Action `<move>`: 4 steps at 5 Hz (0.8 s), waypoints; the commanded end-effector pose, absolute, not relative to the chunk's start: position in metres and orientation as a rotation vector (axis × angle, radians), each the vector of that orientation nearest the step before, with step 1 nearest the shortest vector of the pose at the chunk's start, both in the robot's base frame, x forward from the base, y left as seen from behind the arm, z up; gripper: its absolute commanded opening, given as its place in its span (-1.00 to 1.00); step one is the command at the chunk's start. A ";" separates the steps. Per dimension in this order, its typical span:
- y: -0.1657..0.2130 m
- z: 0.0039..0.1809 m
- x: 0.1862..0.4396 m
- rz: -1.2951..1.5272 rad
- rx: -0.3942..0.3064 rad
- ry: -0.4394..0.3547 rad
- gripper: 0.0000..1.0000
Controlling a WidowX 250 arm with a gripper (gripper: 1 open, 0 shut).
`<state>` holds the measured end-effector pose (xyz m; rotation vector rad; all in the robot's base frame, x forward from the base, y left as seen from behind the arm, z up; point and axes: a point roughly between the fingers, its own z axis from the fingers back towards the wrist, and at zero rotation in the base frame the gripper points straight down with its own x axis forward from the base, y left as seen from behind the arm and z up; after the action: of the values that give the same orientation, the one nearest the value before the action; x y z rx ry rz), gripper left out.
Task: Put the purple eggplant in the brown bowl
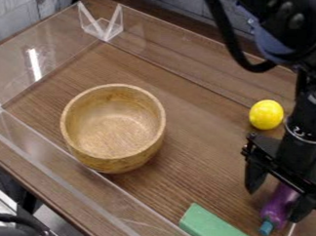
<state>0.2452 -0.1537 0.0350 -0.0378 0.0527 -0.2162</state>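
Black gripper pointing straight down, its matte jaws spread wide and straddling the small glossy purple eggplant at five o'clock on the grained wooden tabletop, nothing clamped, while the thick-walled, round light-brown wooden bowl sits empty towards nine o'clock.

A yellow ball sits on the wooden counter at right — a flat green block lies near the front edge, clear plastic walls around.
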 end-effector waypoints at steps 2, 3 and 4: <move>-0.156 0.044 0.262 -0.209 -0.060 -0.005 1.00; -0.157 0.042 0.265 -0.206 -0.060 -0.006 1.00; -0.157 0.040 0.268 -0.204 -0.060 -0.008 1.00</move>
<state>0.2592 -0.1514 0.0270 -0.0376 0.0432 -0.1997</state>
